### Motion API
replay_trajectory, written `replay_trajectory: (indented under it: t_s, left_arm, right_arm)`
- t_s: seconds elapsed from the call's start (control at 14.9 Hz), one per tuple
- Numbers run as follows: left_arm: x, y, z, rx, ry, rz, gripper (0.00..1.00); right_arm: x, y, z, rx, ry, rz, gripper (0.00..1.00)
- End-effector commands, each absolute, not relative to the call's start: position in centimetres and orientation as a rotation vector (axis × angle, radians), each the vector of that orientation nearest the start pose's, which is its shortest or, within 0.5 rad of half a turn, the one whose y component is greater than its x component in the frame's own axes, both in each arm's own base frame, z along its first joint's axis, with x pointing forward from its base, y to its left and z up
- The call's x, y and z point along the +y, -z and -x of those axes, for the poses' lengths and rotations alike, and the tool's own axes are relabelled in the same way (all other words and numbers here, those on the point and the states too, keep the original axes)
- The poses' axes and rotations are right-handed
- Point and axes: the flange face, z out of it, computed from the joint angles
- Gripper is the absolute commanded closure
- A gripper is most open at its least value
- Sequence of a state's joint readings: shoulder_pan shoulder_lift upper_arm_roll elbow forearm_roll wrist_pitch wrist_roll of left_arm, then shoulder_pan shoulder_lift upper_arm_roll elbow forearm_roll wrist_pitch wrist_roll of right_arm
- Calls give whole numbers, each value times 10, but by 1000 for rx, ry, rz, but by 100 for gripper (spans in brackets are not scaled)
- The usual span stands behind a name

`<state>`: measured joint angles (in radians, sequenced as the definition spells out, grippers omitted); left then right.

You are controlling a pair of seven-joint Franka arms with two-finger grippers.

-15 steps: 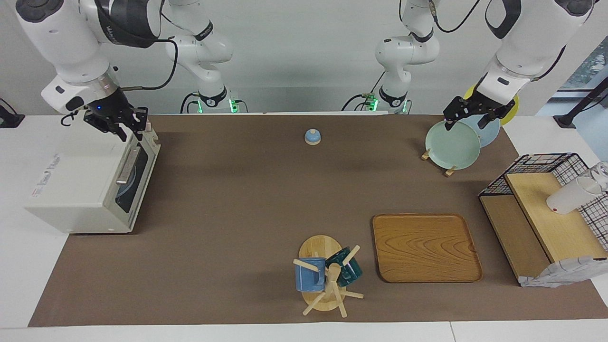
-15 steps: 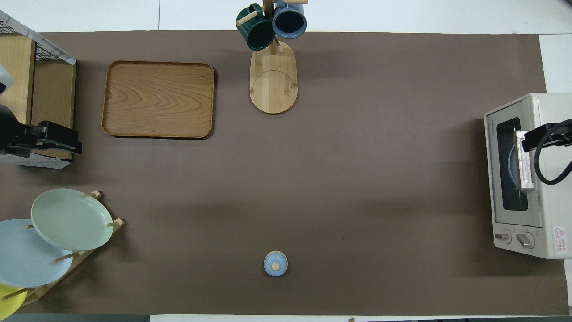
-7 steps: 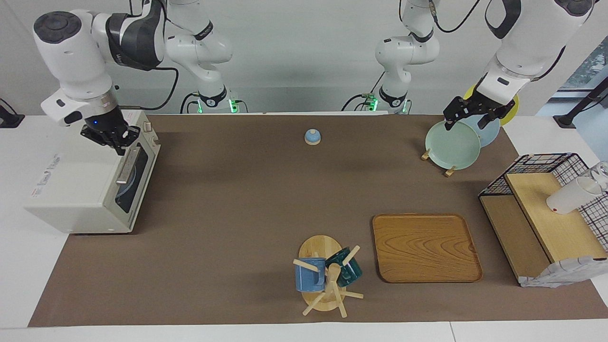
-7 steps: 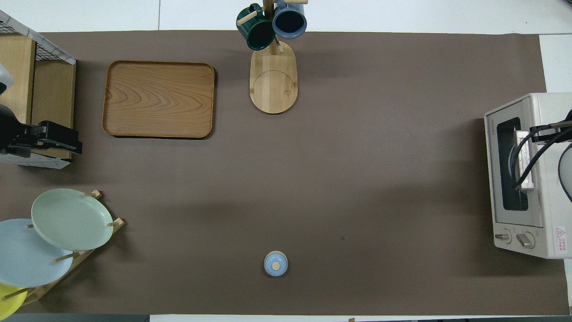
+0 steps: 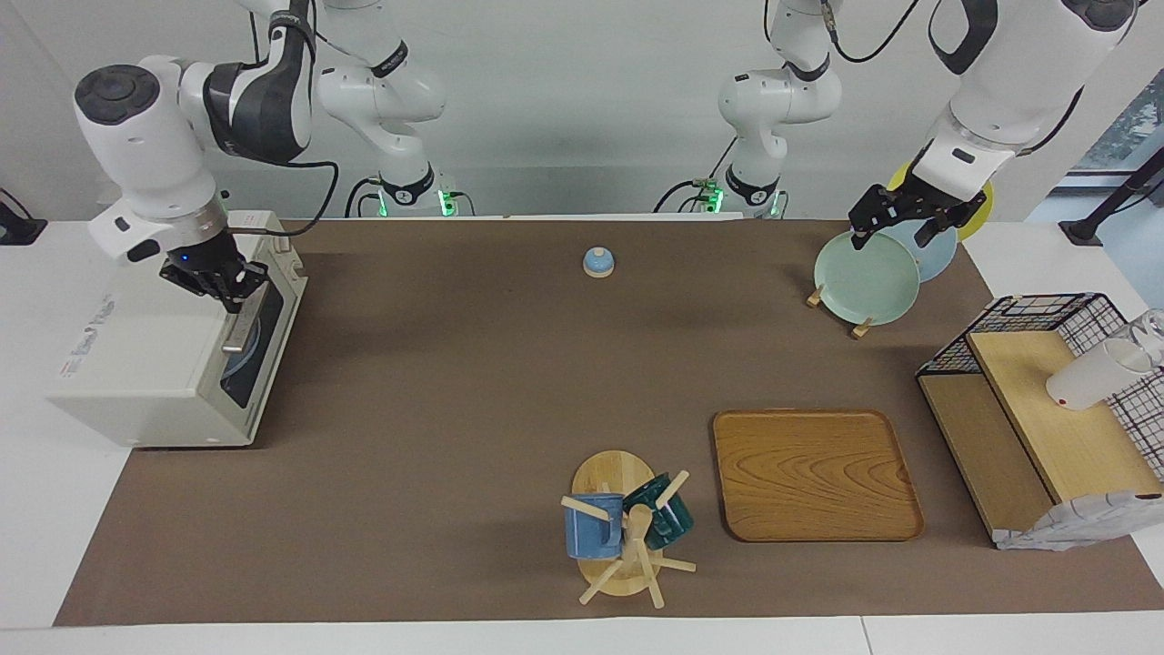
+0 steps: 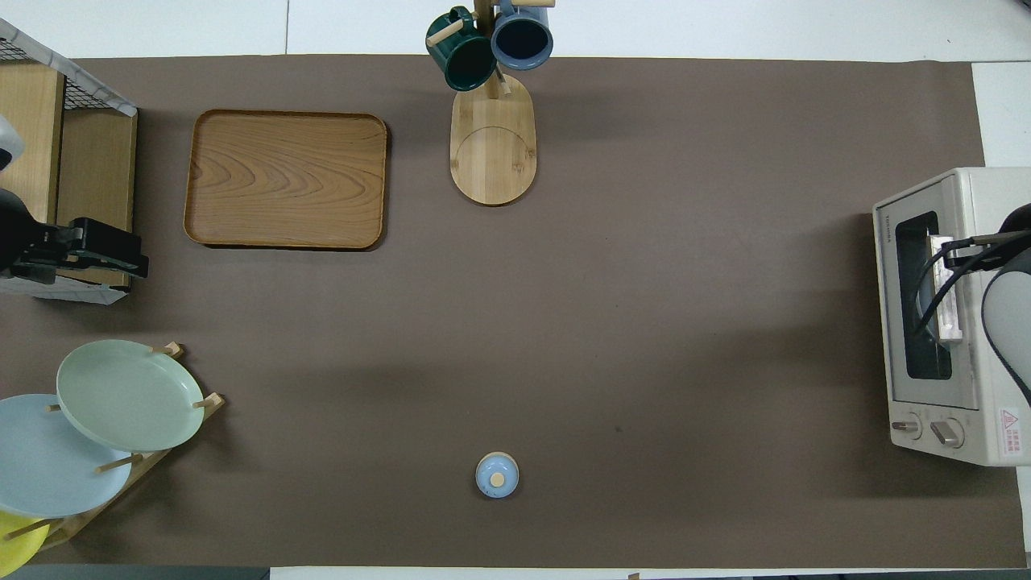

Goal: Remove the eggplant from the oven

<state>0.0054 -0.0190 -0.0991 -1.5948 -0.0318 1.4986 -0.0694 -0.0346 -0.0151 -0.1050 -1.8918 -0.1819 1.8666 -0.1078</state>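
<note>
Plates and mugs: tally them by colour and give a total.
Green plate: 1
Blue plate: 1
Yellow plate: 1
Green mug: 1
Blue mug: 1
Total: 5

The oven (image 6: pixel 942 318) at the overhead view's right edge bears a small brand line along its door frame, seemingly "TOSHIBA", and a red warning sticker, unreadable, at its lower right corner
</note>
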Motion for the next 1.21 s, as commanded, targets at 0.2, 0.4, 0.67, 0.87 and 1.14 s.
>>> replay_trajectory:
  t_s: [0.2,0.4,0.67,0.87,1.14]
  left_arm:
    - [-53,-623,-532,32,-124,3145,0]
    - [-53,-623,-532,30,-124,3145,0]
    - [-53,-623,-532,30,-124,3145,0]
    - [-53,-623,-532,30,-127,3144,0]
    - [-53,-623,-532,32,-124,3145,0]
  right_arm:
    - [-96,-487,-541,-43,-52,3324,100]
    - [-98,-477,-539,57,-61,3324,100]
    - [-98,-467,-536,46,-77,3322,100]
    - [-96,-458,-535,27,-83,3321,100]
    - [-72,-449,-536,-22,-75,3305,100]
